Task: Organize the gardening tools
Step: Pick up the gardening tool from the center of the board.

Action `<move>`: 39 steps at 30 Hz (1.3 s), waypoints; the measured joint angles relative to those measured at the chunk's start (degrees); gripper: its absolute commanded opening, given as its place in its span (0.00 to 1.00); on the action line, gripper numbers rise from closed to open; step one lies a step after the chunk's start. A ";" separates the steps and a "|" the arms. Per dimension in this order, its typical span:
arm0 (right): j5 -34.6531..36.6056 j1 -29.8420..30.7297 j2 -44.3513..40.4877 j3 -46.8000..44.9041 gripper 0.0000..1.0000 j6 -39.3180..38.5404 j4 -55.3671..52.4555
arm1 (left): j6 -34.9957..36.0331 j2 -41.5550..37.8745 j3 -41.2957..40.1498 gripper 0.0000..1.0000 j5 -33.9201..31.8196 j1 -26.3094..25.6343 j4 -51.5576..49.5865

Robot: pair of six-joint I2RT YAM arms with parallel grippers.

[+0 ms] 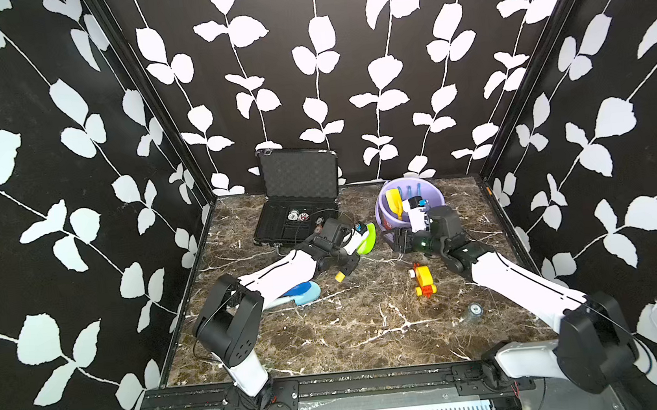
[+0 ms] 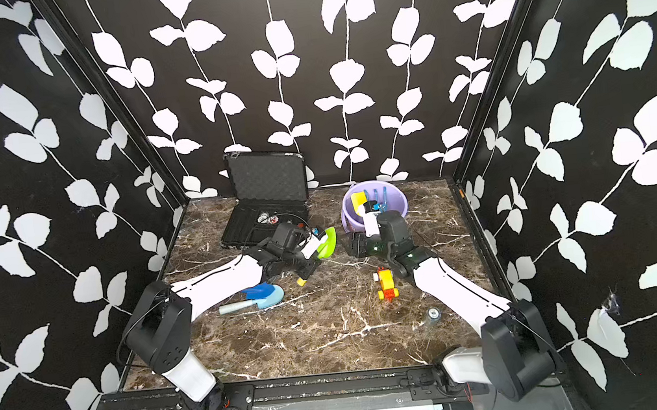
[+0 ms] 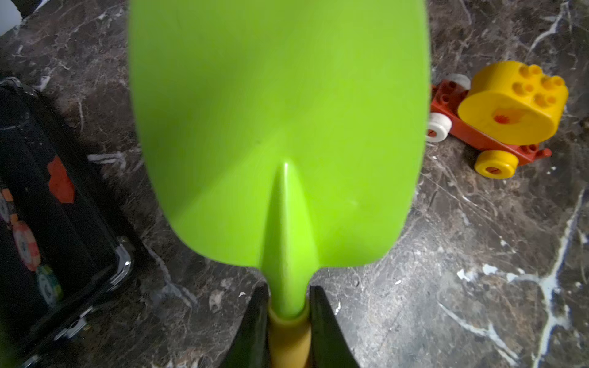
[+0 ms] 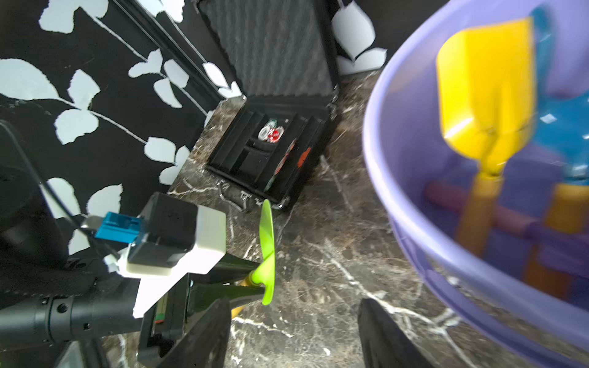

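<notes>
Found left gripper (image 3: 287, 294) clamped on neck of green shovel (image 3: 277, 111), beside tub (image 1: 379, 210). Judged it light, stiff, slippery. Saw right gripper (image 4: 293, 304) apart, empty.

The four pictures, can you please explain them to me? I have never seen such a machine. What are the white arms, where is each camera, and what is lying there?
This is one robot with a left arm and a right arm. Each ends in a gripper with two fingers.

Two pictures look down on the whole table from above, side by side. The other two come from a camera on each wrist.

The left gripper is shut on the handle of a green shovel. The right gripper is open and empty, near a purple bucket. In the bucket are a yellow shovel and a blue tool.

On the table lie two blue shovels, a toy car and an open black case with chips in it.
</notes>
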 measured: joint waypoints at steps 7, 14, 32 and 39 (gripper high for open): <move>-4.42 0.81 6.64 2.80 0.58 0.66 2.16 | 0.00 0.00 -0.15 0.00 3.50 0.00 0.26; -2.93 2.99 10.45 6.95 0.45 -1.51 0.63 | -0.07 -0.15 -0.61 0.00 6.84 0.04 0.79; 0.57 6.49 11.47 8.92 0.00 -4.11 -0.68 | -4.48 -6.40 -7.80 0.26 6.08 0.02 4.87; 2.34 7.21 11.47 8.92 0.00 -5.92 -1.92 | -7.96 -12.46 -11.93 0.86 4.96 0.00 9.42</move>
